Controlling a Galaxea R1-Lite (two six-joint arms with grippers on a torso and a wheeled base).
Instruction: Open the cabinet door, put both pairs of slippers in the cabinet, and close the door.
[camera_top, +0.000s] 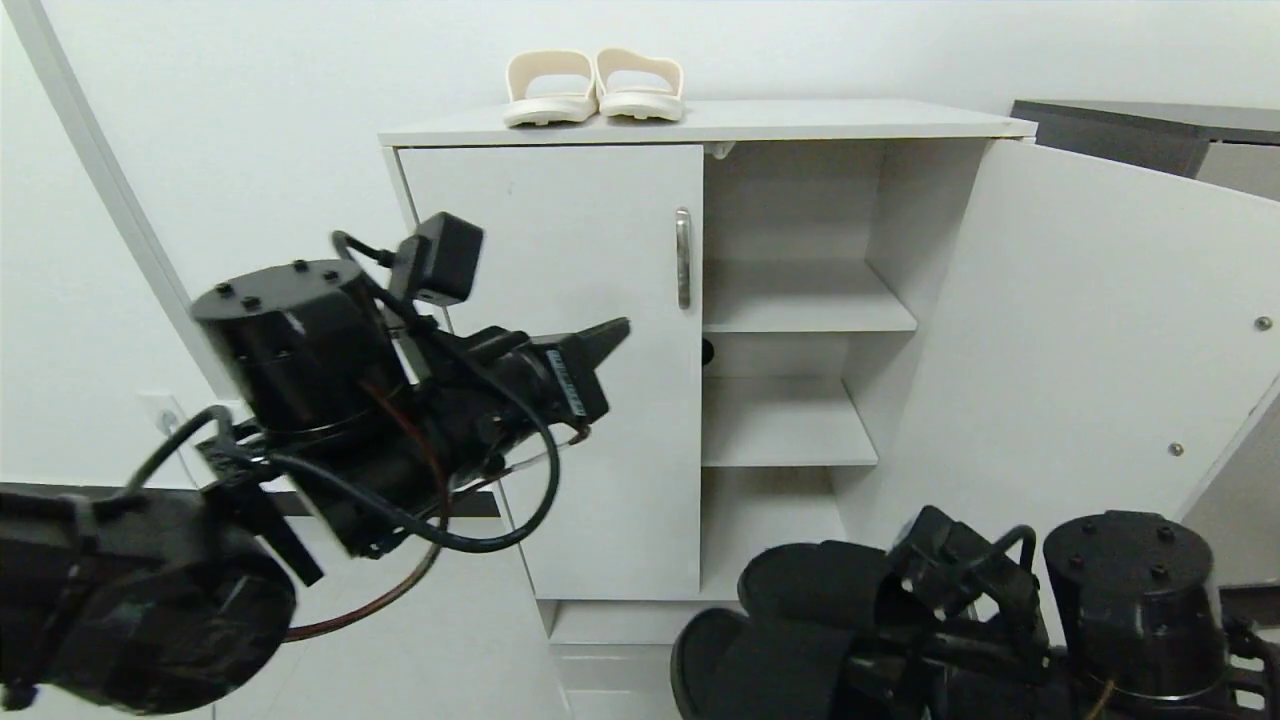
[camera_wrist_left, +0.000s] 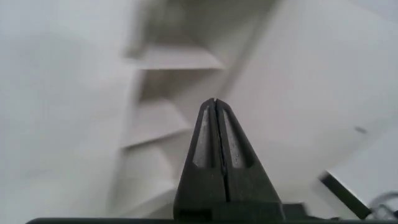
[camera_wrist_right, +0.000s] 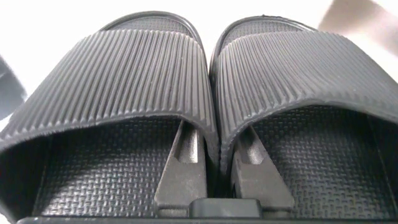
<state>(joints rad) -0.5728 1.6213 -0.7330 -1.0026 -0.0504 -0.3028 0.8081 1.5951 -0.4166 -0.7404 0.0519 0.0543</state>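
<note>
Door (camera_top: 1080, 350) stands open; step in hand is judged as loading the 1st pair. Black slippers (camera_wrist_right: 143, 68) are pinched by R tool (camera_wrist_right: 216, 132), low before cabinet (camera_top: 560, 450). L tool (camera_wrist_left: 214, 104) is closed, empty. Cream pair (camera_top: 595, 88) is left atop cabinet. Next: a lift fwd onto a shelf (camera_top: 790, 425) is called for.

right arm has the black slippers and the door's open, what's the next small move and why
Probably ease the right gripper forward and up so the black slippers head for the lower shelf. Its fingers sit one inside each slipper, clamping the pair; the right door stands wide open, and that shelf lies bare just beyond and above the slippers.
</note>
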